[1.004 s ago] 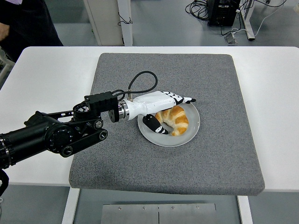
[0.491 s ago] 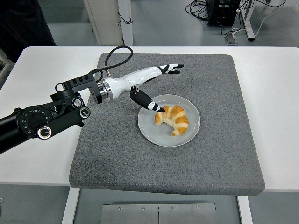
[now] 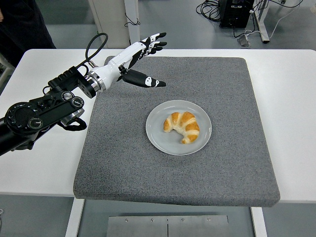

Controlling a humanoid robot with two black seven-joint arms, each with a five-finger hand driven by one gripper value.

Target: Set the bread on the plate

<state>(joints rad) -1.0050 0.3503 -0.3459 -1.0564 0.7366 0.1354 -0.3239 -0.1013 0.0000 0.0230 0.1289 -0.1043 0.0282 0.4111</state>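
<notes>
the bread (image 3: 182,126) is lying on the plate (image 3: 157,138) mid-mat, while the left robot hand (image 3: 139,58), fingers spread and empty, is hovering far-left of it, so placing looks done and only parking the arm seems needed.

Grey floor (image 3: 177,29) beyond a white tabletop (image 3: 286,89). Black cables (image 3: 210,7) near a dark box (image 3: 236,12). White post (image 3: 131,22) at top.

Bread (image 3: 182,126), a croissant, lies on grey plate (image 3: 157,134) at centre of grey mat (image 3: 227,89) on white table (image 3: 286,89). Left hand (image 3: 136,57) empty, fingers spread, above mat's far-left corner, apart from plate.
</notes>
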